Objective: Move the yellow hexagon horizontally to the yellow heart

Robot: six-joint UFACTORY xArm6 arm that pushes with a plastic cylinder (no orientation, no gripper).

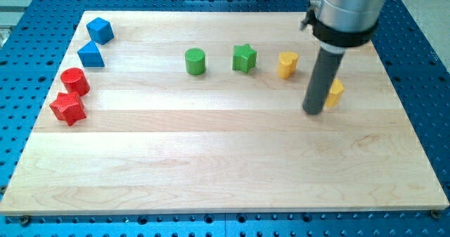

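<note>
There is no pincer on this arm, so nothing is spread, pressed together or pinching: it ends in a plain dark rod under a silvery metal collar, and my tip rests on the surface, a pale wooden board with straight grain lines. No brand, label or writing can be read anywhere.

Taking the yellow heart as the landmark and going from the view's left: far to its left, by the board's left edge, lie a red star-like block and a red cylinder just above it. Slightly nearer the heart and higher stand a blue triangular block and a blue cube-like block. All look like smooth matte plastic. Closer in, a green cylinder and a green star sit in a row level with the heart, the star just beside it on its left.

To the heart's right and lower in the view, the rod stands upright, my tip below and right of the heart. The yellow hexagon lies right of the heart and lower than it, touching or just beside the rod's right side; the rod hides its left part.

Around the board runs a blue perforated metal base.
</note>
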